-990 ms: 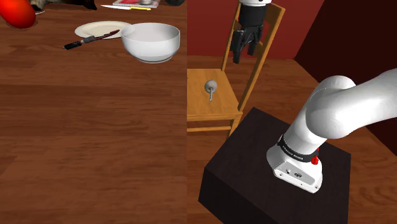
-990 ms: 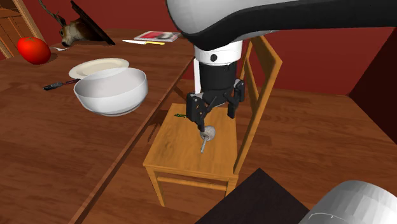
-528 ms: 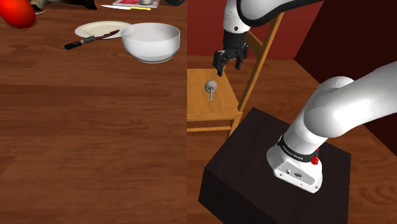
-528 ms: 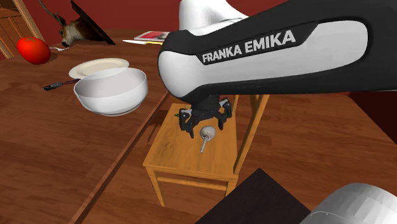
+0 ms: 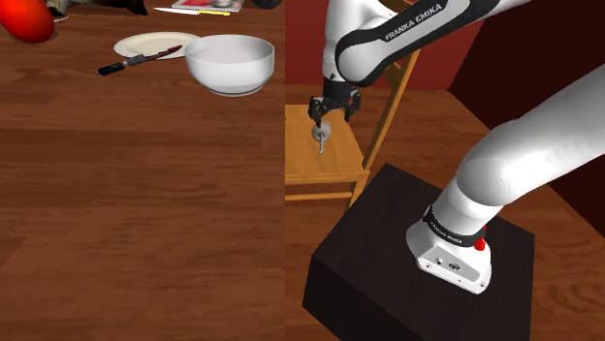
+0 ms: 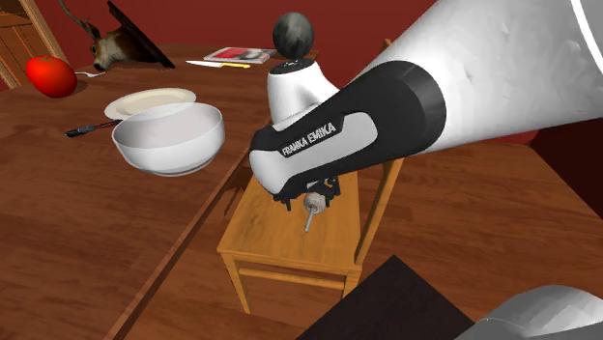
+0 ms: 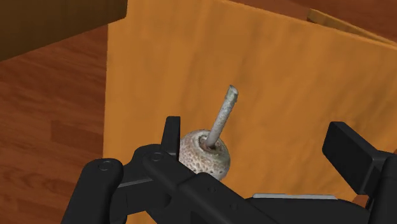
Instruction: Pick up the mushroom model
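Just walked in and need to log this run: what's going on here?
The robot's black gripper is down low over the seat of a wooden chair. A small grey mushroom model lies on that seat, its stem pointing away from the gripper. The fingers stand open on either side of the cap, one close to it, and neither is clasping it. The mushroom has not been picked up yet.

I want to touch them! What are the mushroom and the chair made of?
Mushroom: pale grey, speckled, rough-looking cap with a thin grey stem; the material is unclear, maybe stone or plastic. Chair: orange-brown and matte, probably wood.
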